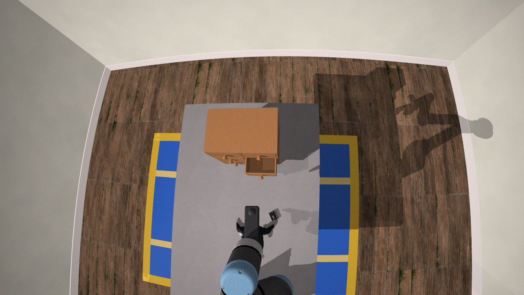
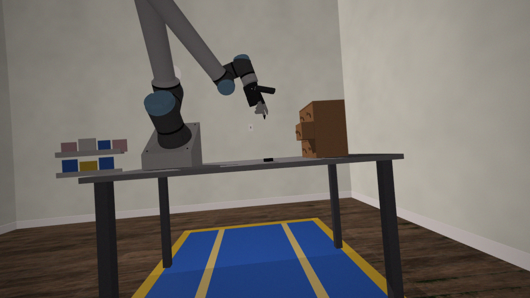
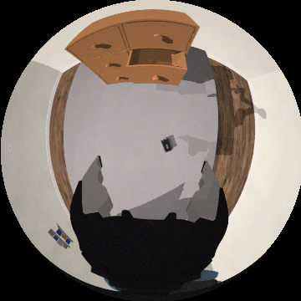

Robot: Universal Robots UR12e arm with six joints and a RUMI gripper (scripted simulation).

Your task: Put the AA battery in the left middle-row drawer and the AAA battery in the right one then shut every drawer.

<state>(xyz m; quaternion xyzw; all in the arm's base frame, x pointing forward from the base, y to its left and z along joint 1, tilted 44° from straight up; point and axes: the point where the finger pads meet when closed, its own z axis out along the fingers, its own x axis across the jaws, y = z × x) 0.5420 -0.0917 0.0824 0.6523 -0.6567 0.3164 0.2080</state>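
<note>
The wooden chest [image 1: 241, 130] [image 2: 329, 127] [image 3: 138, 33] stands upright at the far end of the grey table [image 1: 205, 190] [image 2: 240, 166] [image 3: 125, 125]. Its right drawer in the middle row [image 1: 260, 173] [image 2: 303, 130] [image 3: 159, 54] is pulled out; the other drawers are shut. A small dark blocky object [image 1: 274, 214] [image 2: 268, 159] [image 3: 167, 144] lies on the table, too small to identify. I cannot make out a round battery anywhere. My gripper [image 1: 255, 224] [image 2: 264, 114] [image 3: 151, 160] is open and empty. It hangs high above the table, a little left of the dark object and short of the chest.
The robot base [image 2: 172, 148] stands at the near end of the table. A wall shelf with coloured blocks [image 2: 88, 152] [image 3: 60, 236] is off to the side. A blue and yellow mat [image 1: 163, 190] [image 2: 255, 255] lies on the floor under the table.
</note>
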